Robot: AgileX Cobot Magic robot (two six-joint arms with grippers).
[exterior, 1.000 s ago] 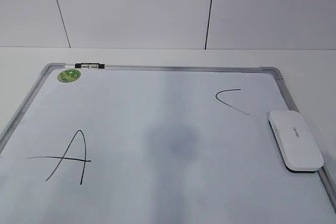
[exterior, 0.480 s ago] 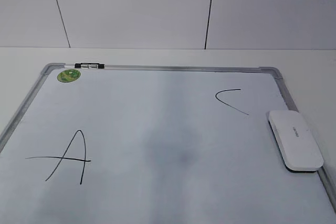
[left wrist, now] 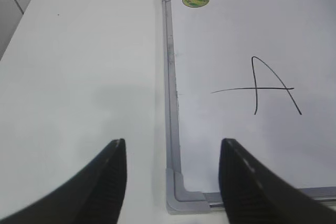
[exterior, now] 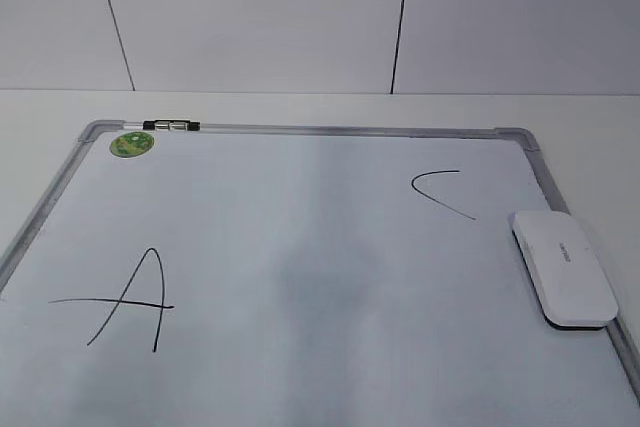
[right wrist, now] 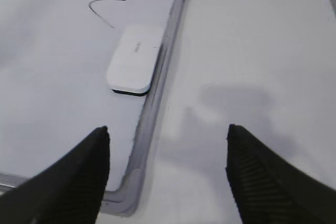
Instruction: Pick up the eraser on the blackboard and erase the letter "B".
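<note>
The white eraser (exterior: 565, 267) lies flat on the blackboard (exterior: 300, 130) by its right frame, just below the curved "C" (exterior: 440, 192). A large "A" (exterior: 135, 297) is at the board's left. No letter "B" shows in any view. The eraser also shows in the right wrist view (right wrist: 135, 59), ahead and left of my open, empty right gripper (right wrist: 167, 128), which hovers over the board's near right corner (right wrist: 128, 190). My left gripper (left wrist: 173, 145) is open and empty above the board's near left corner (left wrist: 176, 195). Neither gripper shows in the exterior view.
A round green sticker (exterior: 131, 145) and a small black clip (exterior: 170, 126) sit at the board's top left. White table surface lies left of the board (left wrist: 79, 77) and right of it (right wrist: 252, 51). A white panelled wall stands behind.
A dark grey shadow on the middle of the board has faded and slid toward the front. The eraser and letters have not moved.
</note>
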